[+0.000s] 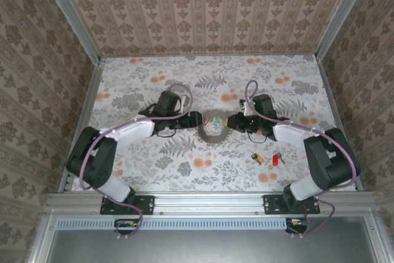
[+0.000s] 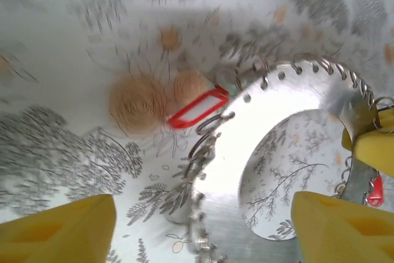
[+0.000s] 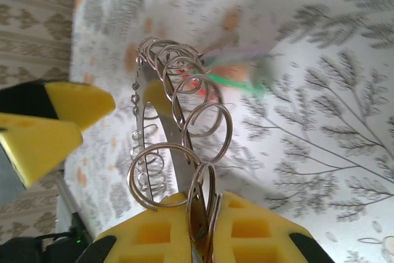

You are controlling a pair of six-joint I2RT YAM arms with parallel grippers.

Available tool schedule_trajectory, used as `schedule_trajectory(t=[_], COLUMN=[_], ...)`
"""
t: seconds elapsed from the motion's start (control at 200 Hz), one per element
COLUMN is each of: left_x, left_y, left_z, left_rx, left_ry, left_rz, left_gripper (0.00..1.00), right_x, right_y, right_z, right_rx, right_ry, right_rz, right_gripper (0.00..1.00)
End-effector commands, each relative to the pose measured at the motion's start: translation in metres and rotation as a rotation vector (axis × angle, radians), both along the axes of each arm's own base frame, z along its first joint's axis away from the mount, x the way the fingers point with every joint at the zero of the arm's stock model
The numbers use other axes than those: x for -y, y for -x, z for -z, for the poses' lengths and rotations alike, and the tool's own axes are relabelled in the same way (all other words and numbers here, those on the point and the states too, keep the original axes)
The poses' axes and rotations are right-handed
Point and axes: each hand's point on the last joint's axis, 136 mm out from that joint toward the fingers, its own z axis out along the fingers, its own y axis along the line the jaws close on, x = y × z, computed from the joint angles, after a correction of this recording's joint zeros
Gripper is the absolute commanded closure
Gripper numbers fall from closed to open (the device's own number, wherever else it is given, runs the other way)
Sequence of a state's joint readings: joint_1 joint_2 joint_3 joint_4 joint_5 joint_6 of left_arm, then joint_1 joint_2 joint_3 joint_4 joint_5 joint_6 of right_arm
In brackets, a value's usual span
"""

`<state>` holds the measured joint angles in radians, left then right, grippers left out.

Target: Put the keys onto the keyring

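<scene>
Keyring [image 2: 265, 121] hangs between the two claws. The right gripper [image 3: 198, 217] pinches its flat rim, with wire loops fanning just ahead of the pads. The left gripper [image 2: 203, 229] gapes wide, the ring's edge between its fingers and a red-tagged key [image 2: 198, 108] just beyond. Two loose keys [image 1: 266, 159] lie behind the right claw.

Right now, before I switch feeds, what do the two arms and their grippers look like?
The left arm and right arm have pale white shells with black joints and black bases. A thin purplish cable loops along each. The left gripper and right gripper carry blocky yellow pads with square recesses.
</scene>
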<state>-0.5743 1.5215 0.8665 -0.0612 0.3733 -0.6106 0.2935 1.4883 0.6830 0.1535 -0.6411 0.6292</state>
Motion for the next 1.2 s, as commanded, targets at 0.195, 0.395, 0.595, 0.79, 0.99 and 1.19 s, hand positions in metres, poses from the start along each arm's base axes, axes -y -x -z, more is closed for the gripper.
schedule_trajectory(t=[0.195, 0.395, 0.595, 0.79, 0.99, 1.19], left_x=[-0.008, -0.001, 0.003, 0.009, 0.01, 0.011], left_y=[-0.007, -0.001, 0.006, 0.013, 0.019, 0.019], left_z=[-0.099, -0.131, -0.142, -0.156, -0.162, -0.17], left_rx=[0.148, 0.156, 0.158, 0.167, 0.168, 0.179], left_ry=[0.265, 0.387, 0.436, 0.492, 0.514, 0.524], left_rz=[0.055, 0.151, 0.193, 0.251, 0.281, 0.289], left_gripper=[0.11, 0.17, 0.33, 0.51, 0.64, 0.79], right_x=[-0.018, -0.025, -0.03, -0.032, -0.035, -0.036], right_y=[0.007, 0.003, -0.001, -0.004, -0.01, -0.016], right_z=[-0.112, -0.132, -0.136, -0.134, -0.139, -0.143], right_rx=[0.226, 0.234, 0.215, 0.196, 0.201, 0.206], right_ry=[-0.206, -0.238, -0.248, -0.247, -0.255, -0.253], right_rz=[-0.191, -0.25, -0.277, -0.297, -0.307, -0.312], right_gripper=[1.0, 1.0, 1.0, 1.0, 1.0, 0.98])
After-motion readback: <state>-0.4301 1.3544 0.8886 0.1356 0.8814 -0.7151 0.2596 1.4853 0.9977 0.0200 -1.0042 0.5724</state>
